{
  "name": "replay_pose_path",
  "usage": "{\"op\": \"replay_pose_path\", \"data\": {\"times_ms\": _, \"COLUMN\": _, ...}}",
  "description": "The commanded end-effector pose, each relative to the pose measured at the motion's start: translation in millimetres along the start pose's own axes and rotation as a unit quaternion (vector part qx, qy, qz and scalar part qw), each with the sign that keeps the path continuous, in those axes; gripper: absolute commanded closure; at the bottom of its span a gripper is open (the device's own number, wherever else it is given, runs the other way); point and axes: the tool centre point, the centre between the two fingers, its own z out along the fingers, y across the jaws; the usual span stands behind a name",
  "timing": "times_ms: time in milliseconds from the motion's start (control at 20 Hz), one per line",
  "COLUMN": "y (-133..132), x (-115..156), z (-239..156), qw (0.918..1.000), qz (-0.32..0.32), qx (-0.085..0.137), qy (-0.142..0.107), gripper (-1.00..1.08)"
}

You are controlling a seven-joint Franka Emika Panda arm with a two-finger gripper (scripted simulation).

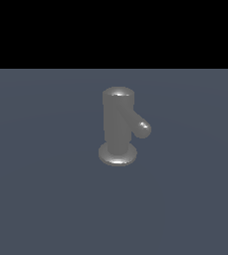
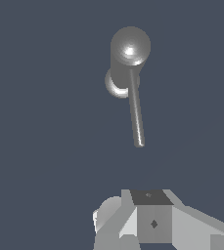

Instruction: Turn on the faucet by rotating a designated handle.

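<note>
One faucet (image 1: 117, 124) standing on the floor (image 1: 36, 199), handle (image 1: 139, 124) sticking out sideways.
From my wrist cam the gripper (image 2: 150, 219) sits well short of the handle; can't tell if it's spread.

The faucet (image 1: 117, 124) stands upright, its handle (image 1: 138, 123) (a thin rod) pointing toward the exterior view's right.

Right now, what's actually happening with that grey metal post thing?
That post is a faucet, standing upright on a round foot on a plain grey-blue surface. A thin handle sticks out sideways from its top. Nothing is touching it yet. In the wrist view, part of the robot's gripper shows at the frame's edge, clear of the handle's tip; whether it is open or shut cannot be told. The exterior view shows no arm at all.
</note>
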Motion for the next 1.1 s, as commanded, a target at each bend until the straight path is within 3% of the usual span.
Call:
{"op": "replay_pose_path", "data": {"times_ms": 0, "y": -1, "x": 0, "z": 20, "qw": 1.0000, "qz": -0.004, "qx": 0.000, "qy": -0.001, "gripper": 1.08}}
{"op": "replay_pose_path", "data": {"times_ms": 650, "y": -4, "x": 3, "z": 139, "qw": 0.9996, "qz": -0.027, "qx": 0.002, "qy": -0.006, "gripper": 1.08}}
{"op": "replay_pose_path", "data": {"times_ms": 1050, "y": -6, "x": 6, "z": 190, "qw": 0.9993, "qz": -0.037, "qx": 0.003, "qy": -0.008, "gripper": 1.08}}
